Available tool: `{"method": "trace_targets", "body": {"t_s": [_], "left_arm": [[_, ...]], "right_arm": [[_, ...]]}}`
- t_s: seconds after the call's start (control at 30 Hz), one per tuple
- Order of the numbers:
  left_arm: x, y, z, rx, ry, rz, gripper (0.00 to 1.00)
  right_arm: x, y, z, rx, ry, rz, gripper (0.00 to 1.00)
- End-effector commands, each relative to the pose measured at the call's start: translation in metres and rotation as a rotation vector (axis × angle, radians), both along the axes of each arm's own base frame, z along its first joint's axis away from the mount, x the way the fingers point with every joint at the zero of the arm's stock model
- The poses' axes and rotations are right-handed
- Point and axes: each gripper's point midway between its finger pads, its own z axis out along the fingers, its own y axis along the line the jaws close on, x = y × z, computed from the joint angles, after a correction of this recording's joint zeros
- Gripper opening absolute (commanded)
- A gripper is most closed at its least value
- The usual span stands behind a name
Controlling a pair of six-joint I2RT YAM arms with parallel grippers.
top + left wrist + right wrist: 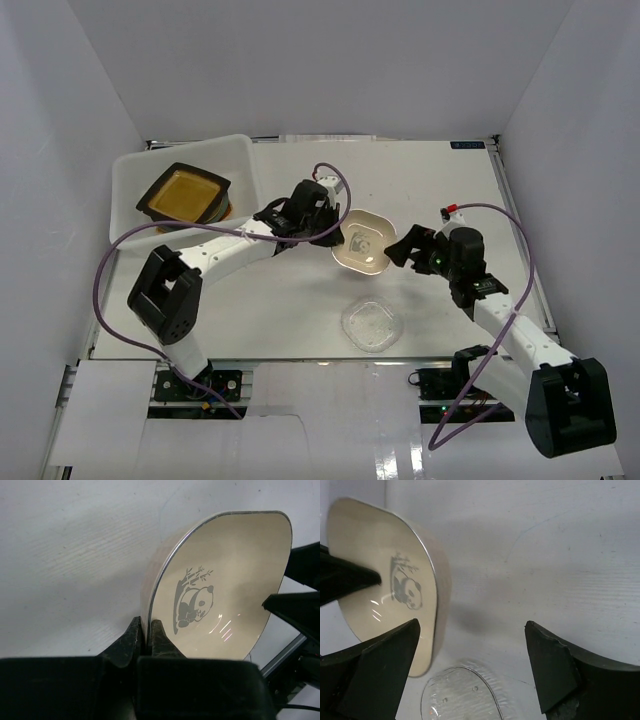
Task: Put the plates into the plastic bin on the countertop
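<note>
The left gripper (145, 631) is pinching the rim of the cream squarish bowl (225, 590), one finger on each side of the thin wall. The bowl is showing a glossy cream inside, rounded corners, a thin dark line along its rim and a grey panda with bamboo printed at its centre. It is tilting steeply near the middle of the white countertop (450, 190). The right gripper (471, 640) is standing with its jaws spread wide, holding nothing, one finger just beside the bowl's far edge. A clear glass dish (372, 324) is lying flat on the countertop nearer the arm bases. The plastic bin (235, 160) is sitting at the far left corner, with a black square plate (185, 192), amber at its centre, lying inside it.
</note>
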Motion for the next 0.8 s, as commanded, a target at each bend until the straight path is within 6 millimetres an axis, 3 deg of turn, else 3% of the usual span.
{"method": "trace_targets", "body": {"t_s": [0.0, 0.07, 0.17, 0.2, 0.23, 0.27, 0.33, 0.37, 0.43, 0.53, 0.63, 0.67, 0.73, 0.77], "left_arm": [[0.031, 0.024, 0.073, -0.012, -0.19, 0.103, 0.0], [0.045, 0.044, 0.087, 0.0, -0.225, 0.167, 0.0], [0.07, 0.094, 0.107, -0.034, -0.237, 0.296, 0.0], [0.084, 0.123, 0.111, -0.048, -0.234, 0.366, 0.0], [0.086, 0.139, 0.123, -0.081, -0.241, 0.408, 0.0], [0.096, 0.174, 0.119, -0.075, -0.231, 0.498, 0.0], [0.099, 0.21, 0.128, -0.097, -0.242, 0.592, 0.0], [0.104, 0.243, 0.123, -0.098, -0.229, 0.691, 0.0], [0.103, 0.272, 0.124, -0.109, -0.232, 0.775, 0.0], [0.104, 0.343, 0.114, -0.1, -0.247, 0.995, 0.02], [0.102, 0.375, 0.098, -0.105, -0.218, 1.096, 0.03], [0.103, 0.394, 0.093, -0.111, -0.21, 1.143, 0.04], [0.107, 0.406, 0.086, -0.127, -0.191, 1.169, 0.06], [0.108, 0.416, 0.072, -0.113, -0.151, 1.195, 0.07]], "right_arm": [[-0.008, -0.008, 0.001, -0.077, -0.007, 0.02, 0.92], [-0.015, -0.011, -0.001, -0.097, -0.018, 0.026, 0.95], [-0.027, -0.014, -0.013, -0.118, 0.0, 0.04, 0.96], [-0.031, -0.013, -0.017, -0.119, 0.006, 0.056, 0.95], [-0.035, -0.013, -0.024, -0.125, 0.02, 0.069, 0.95], [-0.042, -0.014, -0.036, -0.137, 0.06, 0.082, 0.95], [-0.053, -0.014, -0.055, -0.156, 0.131, 0.11, 0.92], [-0.057, -0.011, -0.059, -0.154, 0.146, 0.122, 0.92], [-0.064, -0.01, -0.071, -0.147, 0.176, 0.123, 0.89], [-0.079, -0.003, -0.083, -0.155, 0.213, 0.175, 0.81], [-0.091, 0.002, -0.095, -0.164, 0.244, 0.199, 0.8], [-0.096, 0.005, -0.097, -0.165, 0.249, 0.211, 0.8], [-0.104, 0.005, -0.107, -0.168, 0.273, 0.21, 0.8], [-0.107, 0.007, -0.109, -0.174, 0.278, 0.22, 0.8]]}}
